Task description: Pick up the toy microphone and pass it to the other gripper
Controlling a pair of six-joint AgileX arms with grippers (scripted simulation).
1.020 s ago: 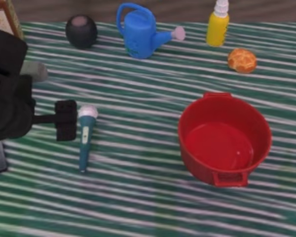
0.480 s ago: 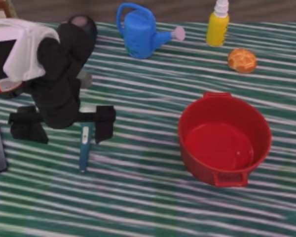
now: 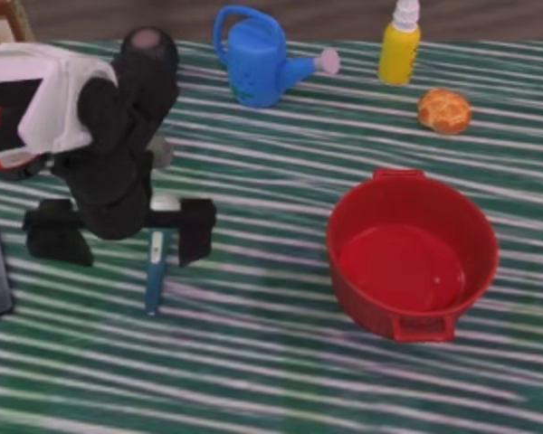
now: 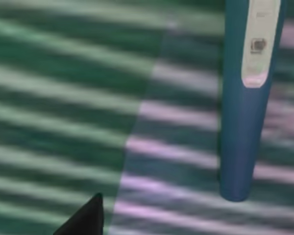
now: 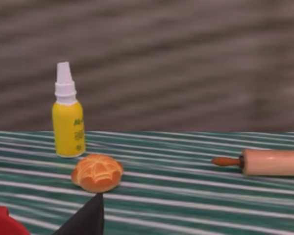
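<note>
Top view: left gripper point(image 3: 118, 231), jaws spread wide, straddles the toy microphone point(image 3: 154, 271) near table's left edge

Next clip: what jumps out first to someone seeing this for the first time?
The left gripper on its bulky black arm, fingers spread wide over the toy microphone at the table's left. Next, the big red basin right of centre, then the blue watering can and yellow bottle along the far edge.

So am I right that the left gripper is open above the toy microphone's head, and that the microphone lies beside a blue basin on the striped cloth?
Not quite: the basin is red, as the top view shows. The rest holds: the left gripper is open above the head end of the toy microphone, which lies flat on the striped cloth.
</note>
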